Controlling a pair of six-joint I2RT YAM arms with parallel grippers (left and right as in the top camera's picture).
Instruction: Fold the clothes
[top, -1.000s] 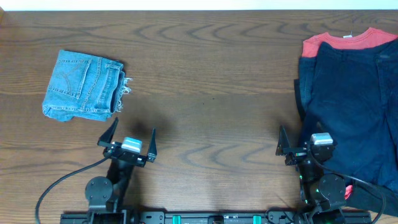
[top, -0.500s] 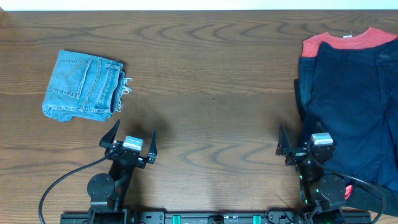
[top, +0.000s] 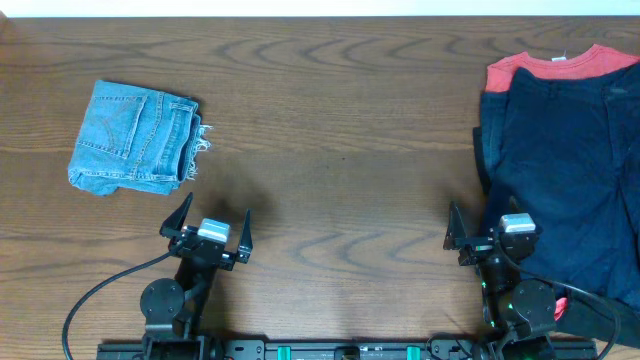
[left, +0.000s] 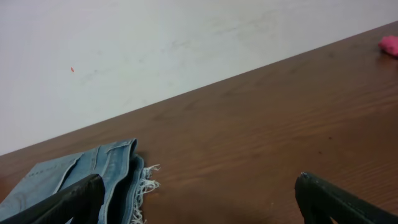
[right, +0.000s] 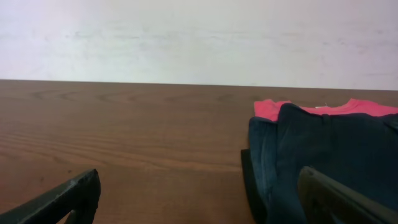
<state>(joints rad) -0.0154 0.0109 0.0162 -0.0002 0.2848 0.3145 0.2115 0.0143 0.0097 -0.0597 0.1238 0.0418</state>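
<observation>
Left gripper (top: 216, 207): wide open with nothing in it. Both fingers are splayed apart and hang over bare wood, you can see it in the overhead and the left wrist view.
Left fingers (left: 59, 202): just two dark tips at the bottom corners of the wrist view, big gap between them.
Right gripper (top: 490, 215): same deal, spread open and empty.
Right fingers (right: 65, 198): one tip sits over plain wood. In the wrist view the other is in front of the dark cloth, and I can't tell if it actually touches it.
Jeans (top: 135, 137): ahead of the left gripper and off to its left, well apart from it. They're light-blue denim already folded into a compact, roughly square bundle lying flat.
Back pocket (top: 112, 125): faces up on top of the bundle, stitching visible.
Frayed hem (top: 203, 140): pale threads stick out on the bundle's edge nearest the left gripper's line of sight.
Dark garment (top: 560, 160): navy, spread out ahead of and to the right of the right gripper, its near edge just beside that gripper.
Red shirt (top: 560, 65): under the navy piece, with its far edge and a bit near the right gripper peeking out.
Table (top: 340, 150): dark wood grain, a broad bare stretch ahead of both grippers and between them.
Wall (left: 155, 50): plain white, past the table's far edge.
Cable (top: 95, 290): black, loops out behind the left arm.
</observation>
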